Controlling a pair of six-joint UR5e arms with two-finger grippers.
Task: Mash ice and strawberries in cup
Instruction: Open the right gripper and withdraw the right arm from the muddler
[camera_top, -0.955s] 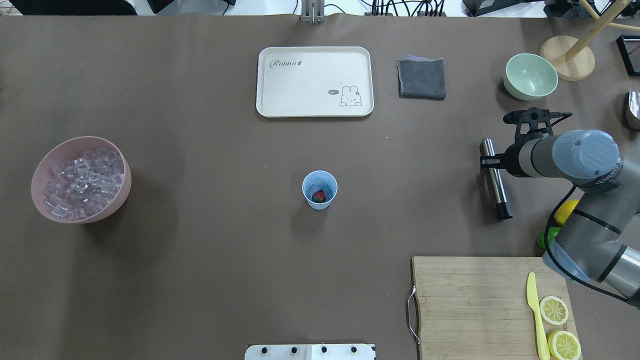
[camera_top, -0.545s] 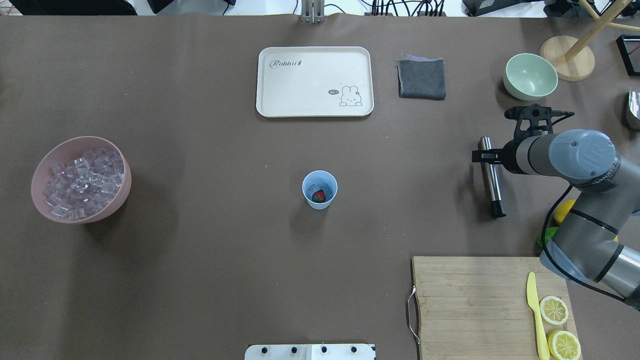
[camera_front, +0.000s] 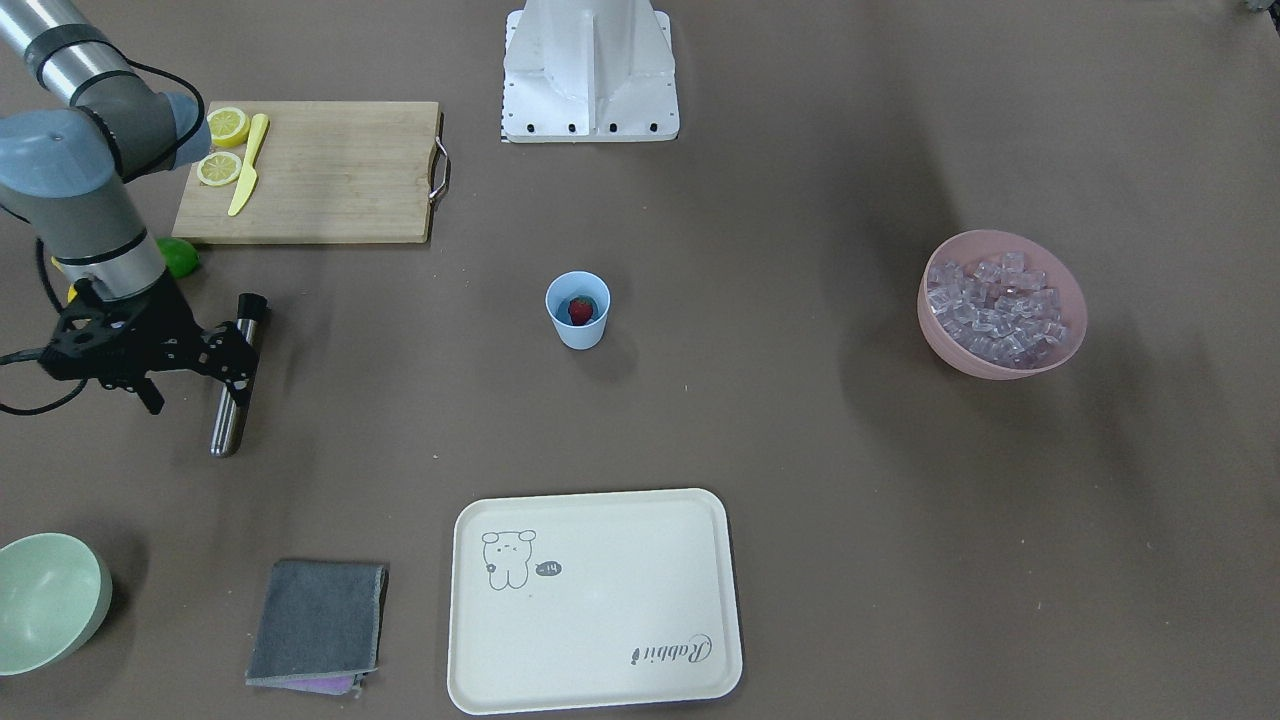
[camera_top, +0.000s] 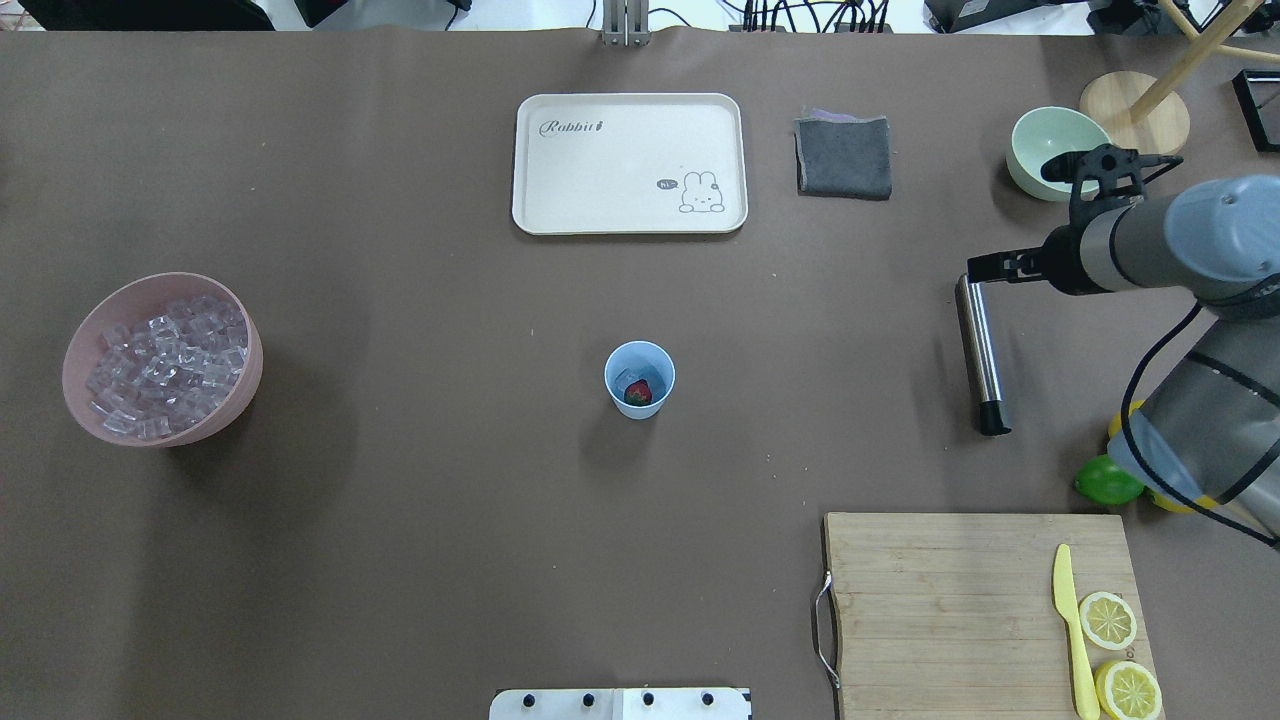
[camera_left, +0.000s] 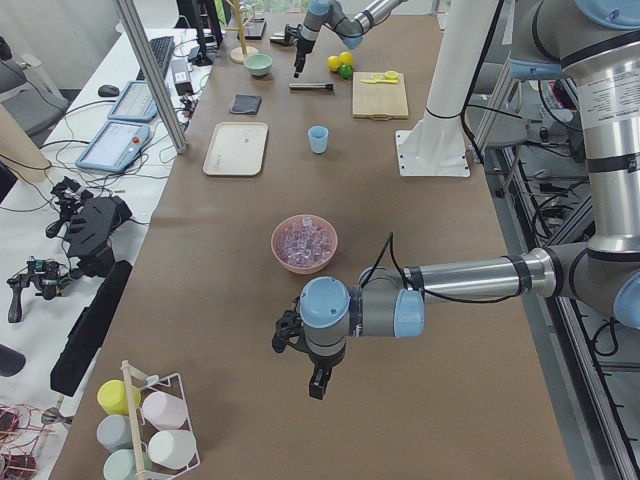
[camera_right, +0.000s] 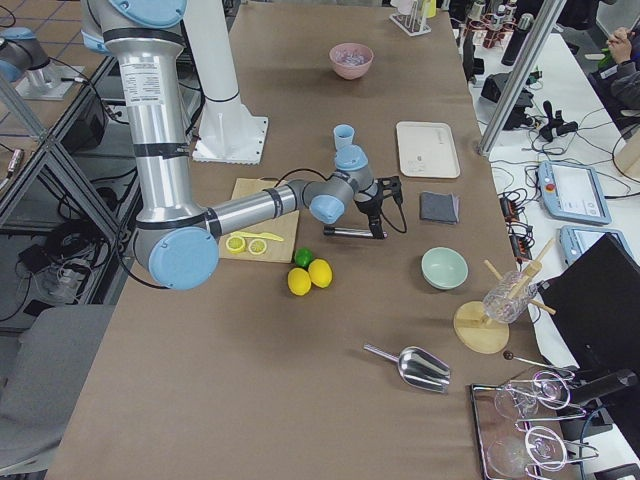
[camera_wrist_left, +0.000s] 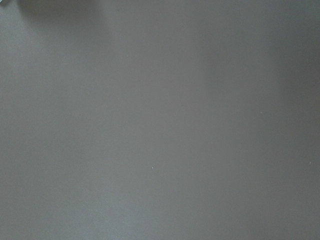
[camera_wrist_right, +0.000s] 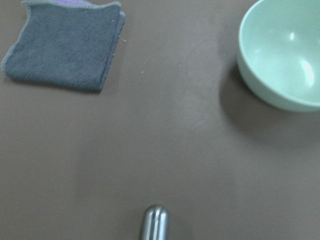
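A matt brown, paper-like sheet covers the table (camera_top: 400, 550). The cup (camera_front: 579, 335) is smooth, light blue plastic. The ice (camera_top: 165, 365) is clear and glassy, heaped in a matt pink bowl (camera_front: 965, 358). The tray (camera_top: 620, 160) is cream, smooth and matt. The cloth (camera_wrist_right: 65, 47) is grey, with a soft, fuzzy weave. The rod (camera_top: 980, 345) is brushed metal with a black tip. The board (camera_top: 950, 600) is pale wood with visible grain and a metal handle (camera_top: 822, 630). The green bowl (camera_wrist_right: 280, 55) is glossy, with bright glints.
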